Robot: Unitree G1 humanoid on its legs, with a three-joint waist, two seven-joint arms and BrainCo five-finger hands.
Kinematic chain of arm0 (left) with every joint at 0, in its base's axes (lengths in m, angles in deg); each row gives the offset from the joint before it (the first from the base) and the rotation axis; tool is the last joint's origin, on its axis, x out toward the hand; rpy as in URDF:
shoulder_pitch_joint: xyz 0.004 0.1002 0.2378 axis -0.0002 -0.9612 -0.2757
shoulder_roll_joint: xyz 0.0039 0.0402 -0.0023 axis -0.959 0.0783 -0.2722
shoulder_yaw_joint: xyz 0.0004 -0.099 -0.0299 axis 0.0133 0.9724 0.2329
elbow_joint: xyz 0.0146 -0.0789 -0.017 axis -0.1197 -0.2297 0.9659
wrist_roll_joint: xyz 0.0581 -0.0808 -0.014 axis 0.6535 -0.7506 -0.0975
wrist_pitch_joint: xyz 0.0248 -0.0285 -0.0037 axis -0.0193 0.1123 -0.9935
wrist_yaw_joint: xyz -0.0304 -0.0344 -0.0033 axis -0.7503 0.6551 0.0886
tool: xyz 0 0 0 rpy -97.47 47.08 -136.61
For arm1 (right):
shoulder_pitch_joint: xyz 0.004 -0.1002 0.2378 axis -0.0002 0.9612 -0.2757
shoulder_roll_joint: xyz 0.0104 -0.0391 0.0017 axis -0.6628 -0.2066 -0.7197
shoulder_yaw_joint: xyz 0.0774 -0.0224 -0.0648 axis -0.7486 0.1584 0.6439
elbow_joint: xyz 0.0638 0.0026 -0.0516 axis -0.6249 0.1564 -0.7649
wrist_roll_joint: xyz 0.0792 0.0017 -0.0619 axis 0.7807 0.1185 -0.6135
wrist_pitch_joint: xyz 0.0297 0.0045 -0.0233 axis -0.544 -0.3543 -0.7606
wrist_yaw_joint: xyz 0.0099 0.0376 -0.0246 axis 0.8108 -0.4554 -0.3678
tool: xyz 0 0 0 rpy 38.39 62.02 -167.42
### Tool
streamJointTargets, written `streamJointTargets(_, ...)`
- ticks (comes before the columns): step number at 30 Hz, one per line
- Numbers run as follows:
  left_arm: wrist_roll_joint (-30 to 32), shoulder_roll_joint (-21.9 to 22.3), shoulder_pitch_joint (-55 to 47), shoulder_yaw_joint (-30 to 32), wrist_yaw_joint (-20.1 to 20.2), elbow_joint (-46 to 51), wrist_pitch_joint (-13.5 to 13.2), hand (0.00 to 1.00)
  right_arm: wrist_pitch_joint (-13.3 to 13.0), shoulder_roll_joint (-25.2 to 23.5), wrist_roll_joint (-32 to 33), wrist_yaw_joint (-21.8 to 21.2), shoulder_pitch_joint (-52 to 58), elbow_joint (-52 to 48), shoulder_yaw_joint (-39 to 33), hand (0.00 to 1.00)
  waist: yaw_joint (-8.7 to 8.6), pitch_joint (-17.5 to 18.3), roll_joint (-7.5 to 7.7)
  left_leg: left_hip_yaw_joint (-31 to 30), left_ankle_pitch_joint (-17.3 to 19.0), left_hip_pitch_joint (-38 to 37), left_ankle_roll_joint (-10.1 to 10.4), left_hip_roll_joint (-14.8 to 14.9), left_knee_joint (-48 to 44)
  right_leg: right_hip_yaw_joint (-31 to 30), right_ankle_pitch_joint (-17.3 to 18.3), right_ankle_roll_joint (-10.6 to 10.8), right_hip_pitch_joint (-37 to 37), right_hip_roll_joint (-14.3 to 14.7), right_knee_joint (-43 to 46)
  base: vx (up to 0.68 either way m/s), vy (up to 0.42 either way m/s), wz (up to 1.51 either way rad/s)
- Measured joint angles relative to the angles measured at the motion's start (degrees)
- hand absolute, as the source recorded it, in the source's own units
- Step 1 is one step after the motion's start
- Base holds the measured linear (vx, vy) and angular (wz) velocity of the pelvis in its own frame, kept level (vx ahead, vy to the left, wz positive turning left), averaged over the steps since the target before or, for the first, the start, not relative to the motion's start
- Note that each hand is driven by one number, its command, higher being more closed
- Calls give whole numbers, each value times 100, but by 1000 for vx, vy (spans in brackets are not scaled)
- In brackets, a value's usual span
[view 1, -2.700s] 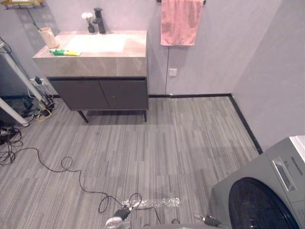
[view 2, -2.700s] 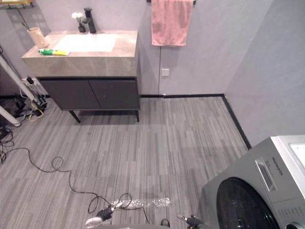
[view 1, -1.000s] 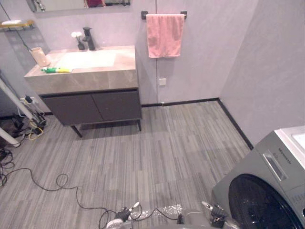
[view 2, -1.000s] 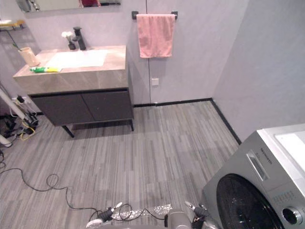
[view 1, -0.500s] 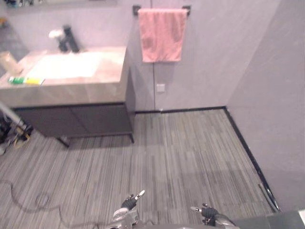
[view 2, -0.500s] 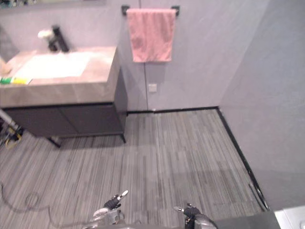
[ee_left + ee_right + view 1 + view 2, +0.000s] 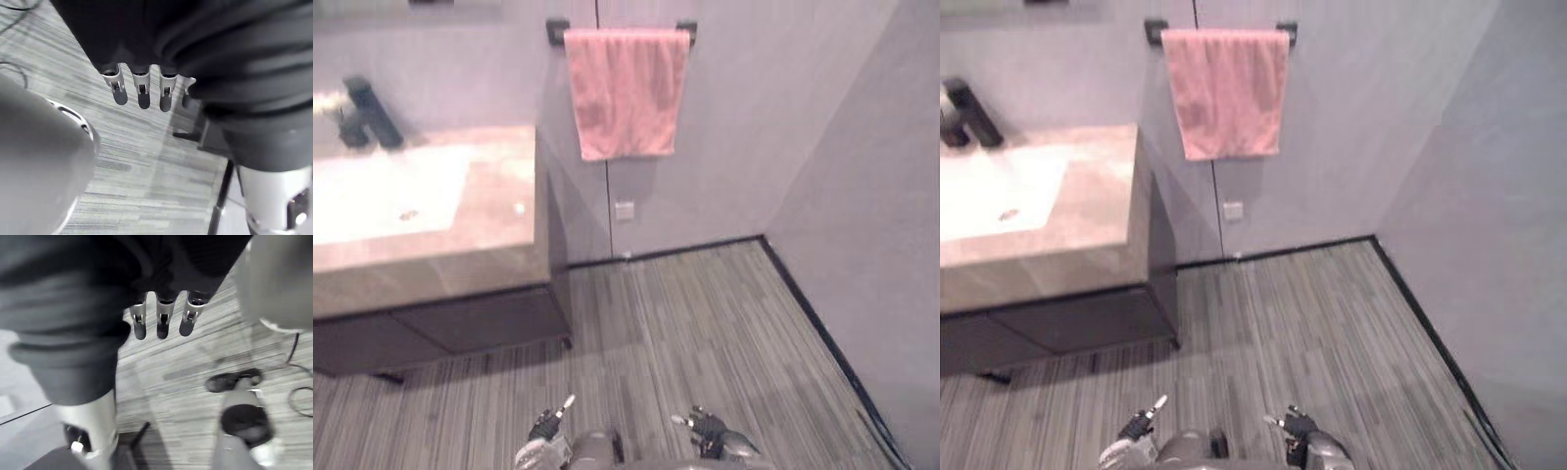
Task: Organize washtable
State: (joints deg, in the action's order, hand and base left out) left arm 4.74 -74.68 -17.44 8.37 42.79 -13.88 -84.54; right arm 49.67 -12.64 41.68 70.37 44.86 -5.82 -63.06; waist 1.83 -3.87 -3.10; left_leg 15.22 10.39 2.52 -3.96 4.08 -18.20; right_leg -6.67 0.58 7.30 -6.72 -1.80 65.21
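Okay, head camera looking down, and the washtable desk (image 7: pixel 494 211) sits at about 10 o'clock, a stone-coloured top over dark cabinet doors (image 7: pixel 460 328). A white basin (image 7: pixel 382 196) is sunk into it, and a black faucet (image 7: pixel 372 113) stands at the back of the basin by the wall. I see a tiny pale speck on the top near its 3 o'clock edge, too small for me to identify.

At 12 o'clock a pink towel (image 7: pixel 625 93) hangs from a black rail (image 7: pixel 556 31), with a wall socket (image 7: pixel 624 211) just below it. A grey wall (image 7: pixel 871 196) closes off the 3 o'clock side, with black skirting (image 7: pixel 803 304) along its foot.

Both hands are low at 6 o'clock, well apart from the desk, with striped grey floor (image 7: pixel 705 323) lying between. The left hand (image 7: pixel 546 429) has its fingers (image 7: pixel 143 95) straight and relaxed, holding nothing, floor showing past them. The right hand (image 7: pixel 710 431) is the same: fingers (image 7: pixel 162 323) extended, nothing in them, hanging over the floor.
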Motion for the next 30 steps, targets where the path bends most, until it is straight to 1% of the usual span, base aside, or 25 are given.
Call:
streamJointTargets(1, 2, 16, 18, -216, 6, -75, -9, 0, -28, 128, -19, 2, -2, -2, 16, 0, -4, 26, -3, 70, 7, -326, -2, -71, 276, 182, 222, -99, -344, -12, 173, 383, 163, -5)
streamJointTargets(2, 3, 70, 93, -272, 6, -183, -9, 0, -92, 288, -18, 3, -58, 3, 59, 0, -12, 75, -99, 158, 4, -820, 2, -171, 747, 445, 507, -304, -899, -3, -116, 370, 162, -19)
streamJointTargets(3, 3, 83, 138, -272, -3, -247, -7, 0, -93, 344, -21, 9, -94, 15, 116, 0, -20, 50, -80, 186, -3, -1021, 6, -224, 924, 517, 616, -392, -1064, 5, -381, 427, 167, -13)
streamJointTargets(5, 2, 132, 191, -265, -7, -362, -5, 0, -94, 471, -20, 20, -94, 70, 241, 0, -103, 73, -14, 118, 5, -1326, 27, -328, 1238, 683, 717, -472, -1259, -29, -1704, 369, 68, 28)
streamJointTargets(6, 1, 202, 275, -270, -5, -388, -7, 0, -123, 610, -24, 28, -59, 208, 645, 0, -145, 74, 77, -37, 36, -1497, 76, -425, 1466, 786, 634, -568, -1259, -143, -3359, 391, 11, 51)
streamJointTargets(8, -1, 261, 334, -260, -8, -386, -7, 0, -101, 637, 34, 50, -86, 334, 885, 0, -114, 124, 171, -188, 123, -1505, 209, -479, 1585, 681, 285, -747, -1219, -231, -5250, 425, -46, 43)
streamJointTargets(9, -1, 266, 354, -266, -9, -391, -8, 0, -102, 641, 52, 71, -119, 367, 1014, 0, -113, 128, 208, -259, 167, -1519, 269, -483, 1594, 574, 201, -747, -1207, -238, -5581, 469, -132, 59)
streamJointTargets(10, -4, 261, 390, -441, -19, -419, -7, 0, -99, 637, 132, 80, -125, 394, 1198, 0, -141, 186, 311, -499, 324, -1638, 397, -446, 1579, 202, 187, -720, -1127, -205, -5878, 638, -308, 102)
streamJointTargets(11, 6, 238, 420, -715, 11, -468, -1, 0, -76, 651, 141, 71, -245, 496, 1371, 0, -267, 182, 202, -799, 546, -1729, 521, -142, 1431, 192, -152, -459, -919, -53, -5746, 646, -359, 121)
streamJointTargets(12, 12, 234, 438, -710, 20, -492, 1, 0, -72, 644, 142, 66, -279, 499, 1442, 0, -342, 201, 160, -921, 576, -1726, 532, -20, 1314, 305, -151, -458, -882, -5, -5612, 686, -426, 134)
streamJointTargets(13, 28, 237, 450, -705, 27, -493, -1, 0, -65, 585, 150, 61, -317, 553, 1568, 0, -403, 247, 208, -1082, 576, -1680, 535, 96, 922, 530, -152, -460, -853, -29, -5224, 572, -370, 102)
streamJointTargets(15, 55, 242, 405, -671, 33, -507, 1, 0, -36, 574, 150, 28, -329, 653, 1607, 0, -374, 308, 210, -1102, 573, -1406, 532, 339, -120, 722, 105, -513, -731, 57, -4744, 557, -350, 73)
streamJointTargets(16, 93, 245, 411, -552, 34, -513, 10, 0, 21, 524, 120, 17, -329, 658, 1571, 0, -372, 332, 153, -1111, 360, -849, 588, 599, -1583, 908, 398, -670, -535, 199, -4586, 486, -311, 31)
streamJointTargets(17, 105, 221, 421, -437, 31, -510, 17, 0, 54, 504, 116, 18, -317, 646, 1403, 0, -297, 330, 146, -1242, -49, -346, 591, 797, -2718, 920, 529, -807, -381, 327, -4563, 464, -296, 4)
streamJointTargets(18, 124, 202, 424, -435, 31, -506, 18, 0, 61, 476, 117, 21, -307, 634, 1269, 0, -213, 319, 140, -1299, -101, -98, 610, 874, -3311, 859, 584, -871, -277, 418, -4586, 455, -240, -56)
streamJointTargets(19, 167, 181, 424, -476, 37, -479, 13, 0, 112, 413, 117, 33, -287, 647, 829, 0, -52, 281, 100, -1367, -68, 359, 622, 936, -4287, 732, 617, -927, 127, 545, -4778, 374, -145, -57)
streamJointTargets(20, 173, 164, 431, -481, 36, -470, 1, 0, 133, 377, 119, 37, -273, 637, 673, 0, -39, 248, 153, -1346, -61, 509, 629, 926, -4421, 699, 619, -935, 334, 541, -4896, 453, -139, -46)
streamJointTargets(22, 172, 148, 417, -466, 37, -443, -9, 0, 177, 268, 119, 48, -186, 456, 153, 0, -99, 191, 243, -1129, 173, 700, 716, 887, -3993, 672, 619, -935, 793, 450, -5202, 379, -73, -11)
streamJointTargets(23, 171, 184, 439, -414, 37, -380, -13, 0, 160, 188, 119, 83, -105, 195, -329, 0, -95, 170, 206, -906, 342, 824, 756, 872, -2974, 656, 619, -934, 1067, 413, -5436, 310, -8, -11)
streamJointTargets(24, 170, 184, 444, -404, 39, -351, -15, 0, 161, 158, 119, 125, -101, 79, -466, 0, -96, 141, 169, -817, 343, 874, 753, 851, -2475, 644, 619, -934, 1171, 415, -5538, 337, 51, -14)
streamJointTargets(25, 162, 190, 425, -381, 30, -332, -27, 0, 144, 104, 123, 146, -90, -106, -666, 0, -89, 113, 108, -704, 290, 895, 765, 742, -1341, 631, 620, -933, 1300, 418, -5678, 201, 85, -8)
streamJointTargets(26, 158, 190, 409, -379, 25, -332, -28, 0, 130, 82, 123, 146, -82, -172, -721, 0, -92, 117, 68, -704, 209, 862, 810, 678, -793, 625, 623, -929, 1297, 434, -5735, 265, 197, -31)
streamJointTargets(27, 151, 174, 344, -361, 20, -282, -55, 0, 69, 65, 123, 145, -109, -204, -848, 0, -10, 146, -5, -886, -552, 784, 764, 578, -43, 437, 693, -885, 1292, 496, -5773, 224, 177, -49)
streamJointTargets(28, 149, 130, 358, -261, 9, -293, -71, 0, 51, -56, 123, 142, -137, -203, -862, 0, 24, 160, 57, -820, -612, 680, 676, 446, 87, 265, 766, -800, 1296, 442, -5763, 283, 195, -57)
streamJointTargets(30, 142, 77, 359, 319, -34, -285, -67, 0, 44, -300, 118, 137, -78, -191, -766, 0, 40, 180, 319, -483, -587, 417, 621, 306, 440, 11, 813, -738, 1283, 186, -5722, 238, 109, -50)
